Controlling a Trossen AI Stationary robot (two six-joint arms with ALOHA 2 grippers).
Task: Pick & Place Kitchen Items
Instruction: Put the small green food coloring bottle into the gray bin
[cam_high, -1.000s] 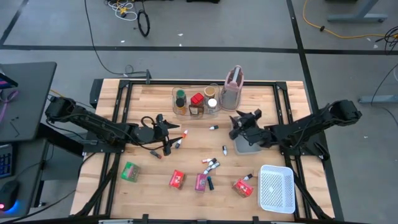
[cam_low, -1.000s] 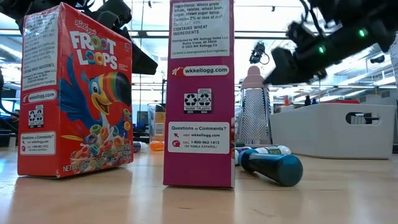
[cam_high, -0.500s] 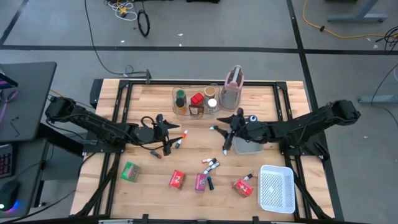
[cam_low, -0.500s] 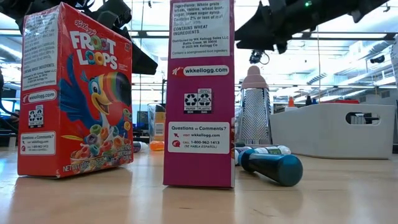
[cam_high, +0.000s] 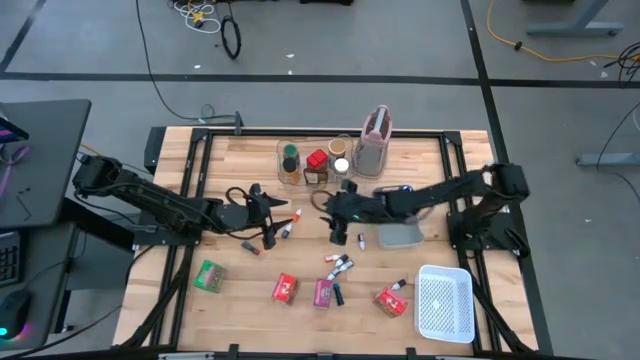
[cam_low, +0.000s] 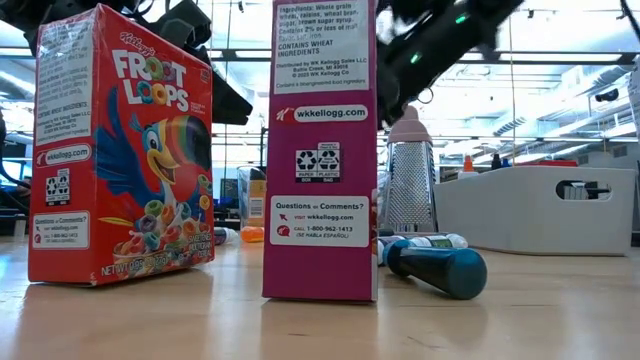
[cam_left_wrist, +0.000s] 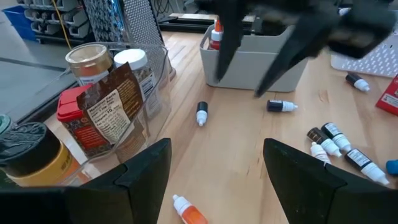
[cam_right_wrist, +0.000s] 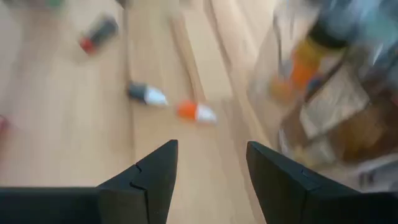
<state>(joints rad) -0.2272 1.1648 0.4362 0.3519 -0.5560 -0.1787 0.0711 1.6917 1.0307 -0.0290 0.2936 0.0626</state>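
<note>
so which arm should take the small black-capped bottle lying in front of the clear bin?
Right, probably. Its open end effector hangs almost over that bottle. The left end effector, also open, sits farther off by the orange-tipped bottles.

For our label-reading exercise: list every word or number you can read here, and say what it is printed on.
"FROOT LOOPS", "Kellogg's", "wkkellogg.com": red cereal box.
"CONTAINS WHEAT INGREDIENTS", "wkkellogg.com", "Questions or Comments?", "1-800-962-1413": pink box.
"Nutrition Facts": packet in clear bin; its finer print is too small.
Small bottle labels: unreadable.

A: Site type?
B: Robotics lab. 1 wooden table (cam_high: 250, 165) on a metal frame, bare concrete floor (cam_high: 330, 40), loose cables (cam_high: 205, 15).
A: Further indicators?
B: Ceiling strip lights (cam_low: 560, 55) over open workbenches.
</note>
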